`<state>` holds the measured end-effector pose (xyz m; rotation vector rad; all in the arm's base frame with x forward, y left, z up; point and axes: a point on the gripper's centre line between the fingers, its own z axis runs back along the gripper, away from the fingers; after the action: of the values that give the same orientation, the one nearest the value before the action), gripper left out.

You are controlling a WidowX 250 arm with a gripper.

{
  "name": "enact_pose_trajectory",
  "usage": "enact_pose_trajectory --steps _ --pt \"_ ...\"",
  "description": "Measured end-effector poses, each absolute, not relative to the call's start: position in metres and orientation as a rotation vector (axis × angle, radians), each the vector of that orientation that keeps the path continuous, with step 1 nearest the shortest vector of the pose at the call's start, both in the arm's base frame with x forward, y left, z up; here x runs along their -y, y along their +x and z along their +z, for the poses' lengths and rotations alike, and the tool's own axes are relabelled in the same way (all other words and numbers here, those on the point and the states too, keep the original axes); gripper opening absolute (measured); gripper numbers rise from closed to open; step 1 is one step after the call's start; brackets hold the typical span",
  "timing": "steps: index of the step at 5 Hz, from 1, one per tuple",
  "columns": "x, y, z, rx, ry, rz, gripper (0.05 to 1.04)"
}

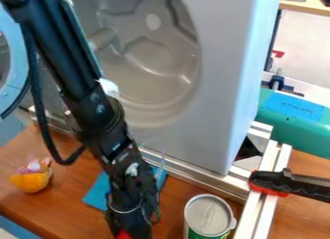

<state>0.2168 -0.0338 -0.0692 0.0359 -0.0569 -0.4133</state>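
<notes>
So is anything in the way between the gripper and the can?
Nothing that I can see. Between the gripper and the can, only the table shows.

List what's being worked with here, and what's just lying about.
Probably in use, being nearest the gripper:
- blue cloth
- green-labelled can

Apparently just about:
- orange-and-pink toy
- red-and-black clamp
- teal case

One can (208, 216); one orange toy (32, 181); one robot arm (80, 84).
</notes>
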Motion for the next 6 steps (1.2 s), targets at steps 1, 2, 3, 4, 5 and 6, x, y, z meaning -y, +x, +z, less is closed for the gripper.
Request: enact_pose_trajectory --steps 1,2,3,4,5,6 --pt "0.036 0.216 -0.070 0.054 0.024 -0.409 0.834" --pt "0.037 0.217 -0.071 0.045 0.020 -0.405 0.834" --pt "0.033 0.210 -0.069 0.008 0.035 -0.381 0.880" --pt "0.039 0.224 -0.044 0.110 0.009 -0.368 1.017" --pt "0.034 0.232 -0.028 0.156 -0.006 -0.325 1.009" --pt "0.032 0.230 -0.027 0.136 -0.009 -0.324 1.008"
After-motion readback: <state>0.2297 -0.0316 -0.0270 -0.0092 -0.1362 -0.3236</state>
